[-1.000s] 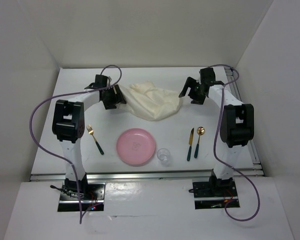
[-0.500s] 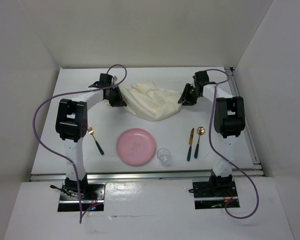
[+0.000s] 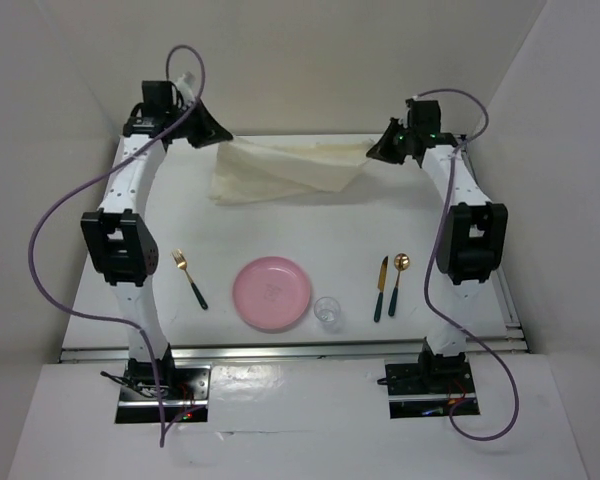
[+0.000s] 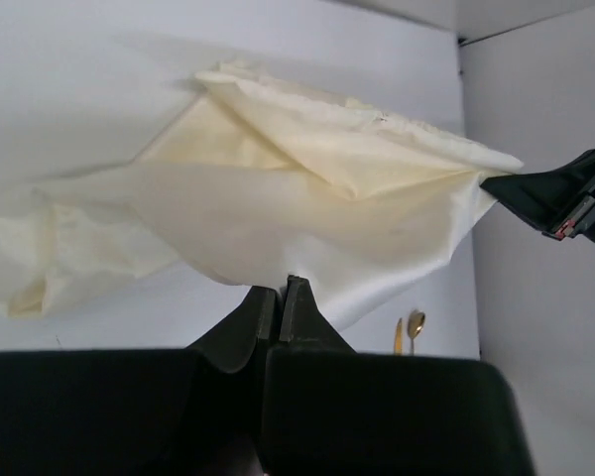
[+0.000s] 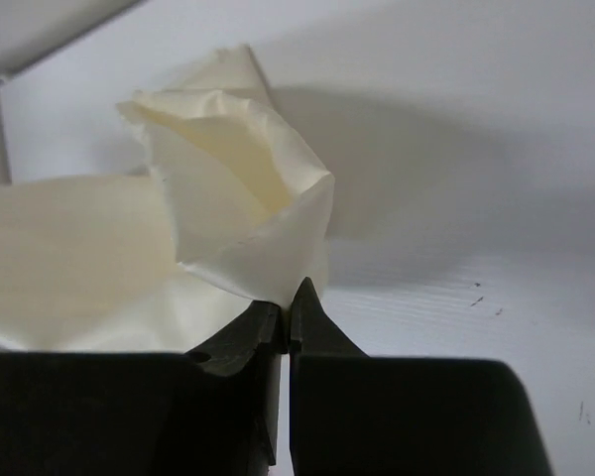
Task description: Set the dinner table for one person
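The step in hand looks like spreading the cloth (image 3: 280,170). It hangs between the two arms over the far part of the worktop (image 3: 280,232), the white surface that fills the floor of the walled booth in front of the arm bases. The left jaws are pressed together on one edge of the cloth, plain in the left wrist view. The right jaws are pinched on a folded corner, as the right wrist view shows. Both sit high near the back wall, well apart from each other. The top edge runs fairly taut between them and the rest droops in folds, lower on the left. I cannot tell whether the hem touches the worktop. Nearer the bases lie the plate (image 3: 272,293), the glass (image 3: 327,311) just beside its right rim, the fork (image 3: 190,279) to the left, and the knife (image 3: 381,289) and spoon (image 3: 397,283) side by side to the right, all well apart from the cloth. The setting seems mostly laid, so the cloth is probably the last piece. The next move likely calls for both arms to travel together at an even spacing, so the cloth neither sags nor slips from either grip. They would lower it flat onto bare worktop without dragging the hem over the plate or tipping the glass, and part the jaws only once it rests.
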Tool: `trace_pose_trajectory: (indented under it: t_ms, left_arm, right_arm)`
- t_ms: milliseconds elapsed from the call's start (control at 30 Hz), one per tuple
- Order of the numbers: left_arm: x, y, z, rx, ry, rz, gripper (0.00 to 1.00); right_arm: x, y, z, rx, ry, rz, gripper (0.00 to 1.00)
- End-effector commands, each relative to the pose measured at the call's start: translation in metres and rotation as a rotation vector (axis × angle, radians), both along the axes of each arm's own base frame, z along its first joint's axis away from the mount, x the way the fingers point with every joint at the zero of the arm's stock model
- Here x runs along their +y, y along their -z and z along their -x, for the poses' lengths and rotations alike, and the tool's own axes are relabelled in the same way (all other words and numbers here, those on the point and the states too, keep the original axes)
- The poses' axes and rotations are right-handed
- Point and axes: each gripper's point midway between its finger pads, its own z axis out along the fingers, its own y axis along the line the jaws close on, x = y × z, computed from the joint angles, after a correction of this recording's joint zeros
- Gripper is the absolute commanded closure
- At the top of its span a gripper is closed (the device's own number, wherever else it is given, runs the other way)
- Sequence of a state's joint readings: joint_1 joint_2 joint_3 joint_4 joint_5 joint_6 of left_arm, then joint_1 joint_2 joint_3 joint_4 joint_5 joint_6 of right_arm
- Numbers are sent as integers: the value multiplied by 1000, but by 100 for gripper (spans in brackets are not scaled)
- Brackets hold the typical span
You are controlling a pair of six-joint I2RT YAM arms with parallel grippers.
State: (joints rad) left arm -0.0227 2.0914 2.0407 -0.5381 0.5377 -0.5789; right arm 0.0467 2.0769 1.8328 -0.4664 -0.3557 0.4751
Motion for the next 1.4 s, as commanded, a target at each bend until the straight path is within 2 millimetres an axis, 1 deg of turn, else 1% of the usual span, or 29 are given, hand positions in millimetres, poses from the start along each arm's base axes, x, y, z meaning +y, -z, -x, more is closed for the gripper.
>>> trace_pose_trajectory:
  t_ms: [0,33,67,100,133,167,233,267,300,333,367,400,567,633,767,800,867,900,933,967,1000,1033,1067,1100,1133,1167,1233,1300,1367]
  left_arm:
    - [0,-97,30,-156,73,57,100]
    - [3,-117,42,-183,66,70,100]
    - [3,-124,48,-200,63,76,100]
    - [6,-117,54,-180,57,87,100]
    - [8,-139,65,-235,55,102,100]
    - [7,-142,70,-242,63,107,100]
    - [10,-144,80,-243,61,110,100]
    - [14,-157,90,-266,48,114,100]
    - [20,-159,95,-267,42,117,100]
    - [17,-167,102,-278,51,129,100]
    - [26,-171,105,-286,39,131,100]
    - [24,-182,115,-312,54,135,100]
    - [21,-198,130,-331,111,191,100]
    - [21,-197,125,-328,119,195,100]
    - [23,-165,99,-239,114,220,100]
    - [22,-164,94,-237,120,232,100]
    - [22,-162,81,-248,128,243,100]
    - [22,-146,67,-203,129,265,100]
    - [24,-143,58,-209,130,264,100]
    - [19,-158,53,-253,156,261,100]
    - [20,-157,45,-246,153,267,100]
    - [15,-140,29,-211,160,275,100]
    - [14,-162,25,-267,174,277,100]
    - [14,-165,20,-270,179,291,100]
    - [14,-157,10,-257,184,303,100]
    - [12,-178,11,-309,200,310,100]
    - [11,-186,10,-333,210,326,100]
    - [15,-195,10,-378,230,345,100]
    - [13,-205,16,-393,241,358,100]
  right_arm:
    - [-11,-130,12,-264,44,-9,100]
    - [-18,-139,18,-280,63,-3,100]
    - [-18,-162,32,-322,63,-5,100]
    - [-18,-160,39,-323,63,-5,100]
    - [-24,-176,50,-356,74,-5,100]
    - [-25,-172,49,-348,83,1,100]
    - [-28,-188,68,-368,94,6,100]
    - [-28,-199,75,-392,94,4,100]
    - [-30,-207,89,-406,98,16,100]
    - [-30,-213,95,-422,98,15,100]
    - [-32,-220,101,-431,111,21,100]
    - [-33,-229,113,-448,111,20,100]
    - [-38,-242,130,-457,141,35,100]
    - [-38,-242,130,-457,141,35,100]
    - [-36,-237,111,-461,143,11,100]
    - [-33,-237,106,-465,132,-6,100]
    - [-30,-238,86,-481,126,-26,100]
    - [-26,-239,79,-483,118,-45,100]
    - [-25,-239,71,-494,108,-50,100]
    - [-22,-241,55,-516,102,-69,100]
    - [-19,-243,48,-527,92,-87,100]
    - [-17,-244,35,-546,80,-93,100]
    - [-15,-253,29,-580,75,-111,100]
    - [-13,-257,25,-593,67,-124,100]
    - [-11,-263,22,-610,53,-130,100]
    - [-9,-279,21,-651,39,-136,100]
    - [-9,-284,18,-677,34,-127,100]
    - [-9,-292,24,-703,30,-120,100]
    - [-11,-286,33,-695,35,-106,100]
